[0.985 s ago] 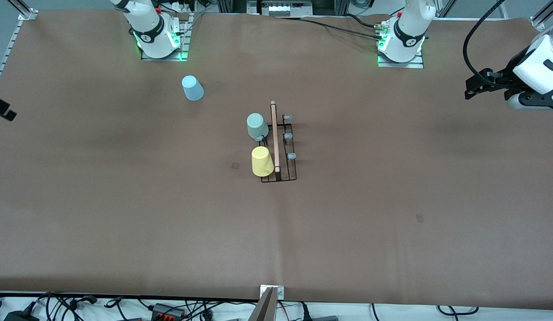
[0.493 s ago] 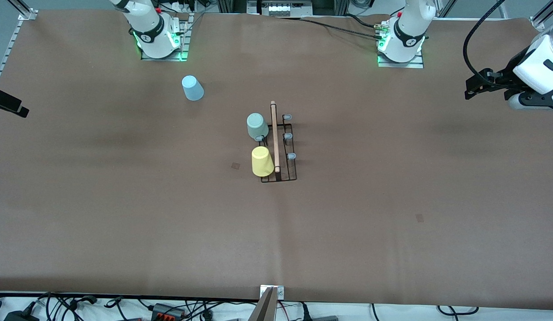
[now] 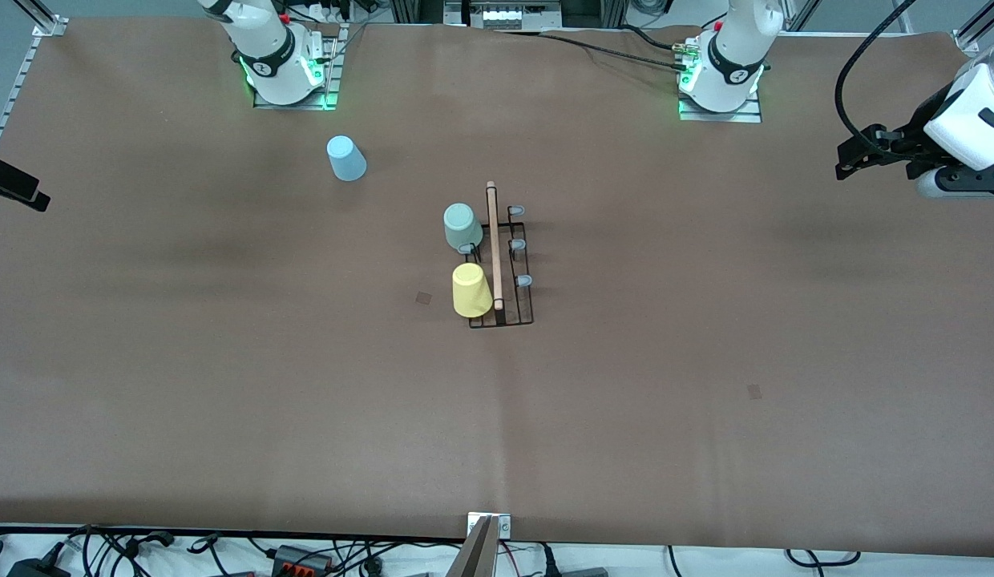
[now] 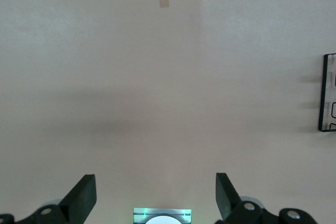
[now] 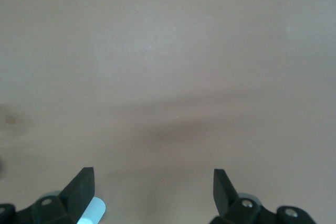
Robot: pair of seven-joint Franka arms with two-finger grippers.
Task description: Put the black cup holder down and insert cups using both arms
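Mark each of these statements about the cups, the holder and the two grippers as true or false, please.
1. The yellow cup sits on the black cup holder. True.
2. The light blue cup is on the holder. False: it stands alone on the table, nearer the right arm's base.
3. The mint green cup is farther from the front camera than the yellow cup. True.
4. The left gripper holds a cup. False: its fingers are open and empty, over bare table at the left arm's end.
5. The right gripper is shut. False: its fingers are open and hold nothing.
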